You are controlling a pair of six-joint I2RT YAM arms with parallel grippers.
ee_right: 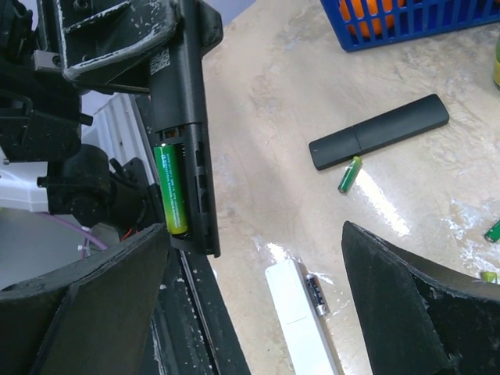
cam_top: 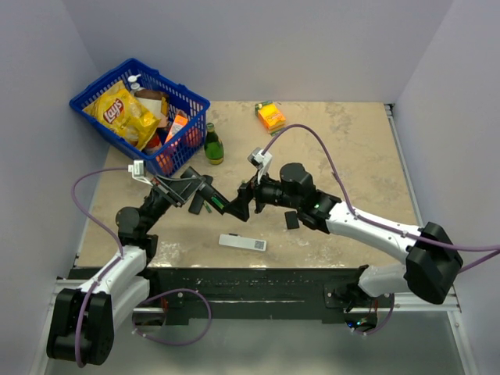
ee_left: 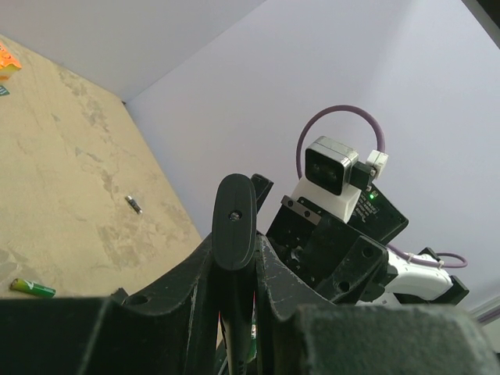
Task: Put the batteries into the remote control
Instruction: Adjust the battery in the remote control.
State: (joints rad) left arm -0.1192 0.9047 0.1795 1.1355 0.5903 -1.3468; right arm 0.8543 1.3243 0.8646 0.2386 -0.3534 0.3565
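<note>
Right fingers (ee_right: 86, 312), padded and dark, are spread wide and hold nothing; the right gripper (ee_right: 254, 230) hangs just beside the right end of the remote control (ee_right: 187, 94). Left fingers (ee_left: 199, 269) are clamped on the remote's other end, so the left gripper (ee_left: 234, 258) carries it above the table (cam_top: 351, 148), long axis running left to right. Its matte black back is open, with one glossy green battery (ee_right: 172, 191) seated lengthwise and the slot alongside apparently vacant. Loose batteries lie beyond the open fingers: a green cylinder (ee_right: 350, 173) touching a black bar (ee_right: 379, 133), and a dark cell (ee_right: 316, 293) beside the flat white remote (ee_right: 301, 320). The right arm seems free to fetch one from the glossy marbled tabletop.
</note>
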